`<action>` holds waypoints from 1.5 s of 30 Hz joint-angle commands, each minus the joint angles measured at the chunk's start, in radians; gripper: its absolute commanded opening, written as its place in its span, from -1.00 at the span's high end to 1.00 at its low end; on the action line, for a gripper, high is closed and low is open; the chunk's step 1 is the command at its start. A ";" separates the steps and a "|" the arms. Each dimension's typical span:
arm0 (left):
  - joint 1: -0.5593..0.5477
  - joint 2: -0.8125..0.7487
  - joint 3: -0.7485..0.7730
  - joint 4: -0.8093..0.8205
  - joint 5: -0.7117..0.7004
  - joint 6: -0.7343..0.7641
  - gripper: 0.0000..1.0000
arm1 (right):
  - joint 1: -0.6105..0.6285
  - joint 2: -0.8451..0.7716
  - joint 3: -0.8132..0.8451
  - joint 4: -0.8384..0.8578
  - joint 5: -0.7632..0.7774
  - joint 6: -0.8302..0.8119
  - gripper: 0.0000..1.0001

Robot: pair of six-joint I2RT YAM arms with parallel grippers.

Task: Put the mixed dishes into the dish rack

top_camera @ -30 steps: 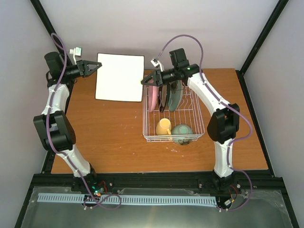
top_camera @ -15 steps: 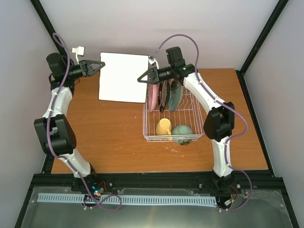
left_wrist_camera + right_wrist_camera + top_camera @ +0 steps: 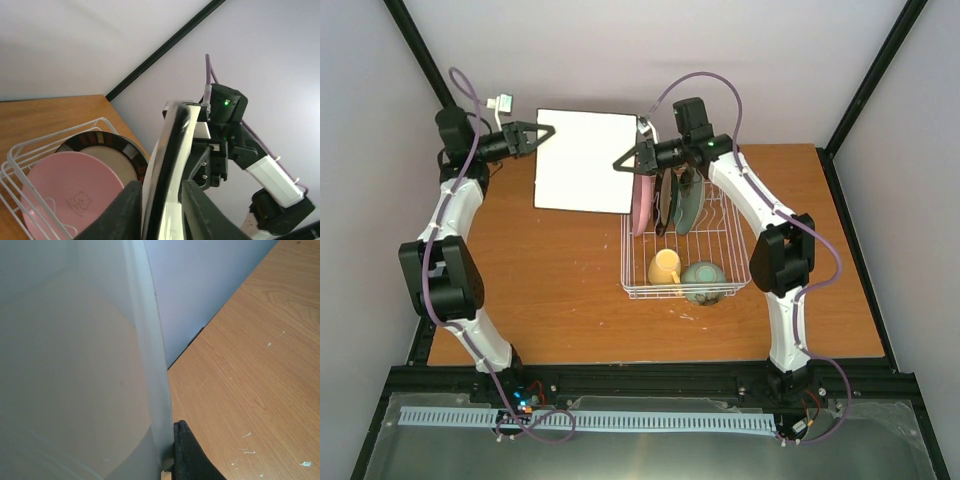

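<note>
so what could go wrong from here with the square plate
1. The cream square plate is held only by its thin opposite edges, with the left fingers around one and the right fingers on the other. If either side slips, it may swing or drop onto the table.
2. The pink plate stands in the dish rack right beside the right fingers, so the square plate could knock it going in.
</note>
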 commanded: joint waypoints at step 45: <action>0.061 0.019 0.312 -0.732 -0.859 0.654 -0.99 | -0.098 -0.317 0.202 -0.306 0.839 -0.107 0.94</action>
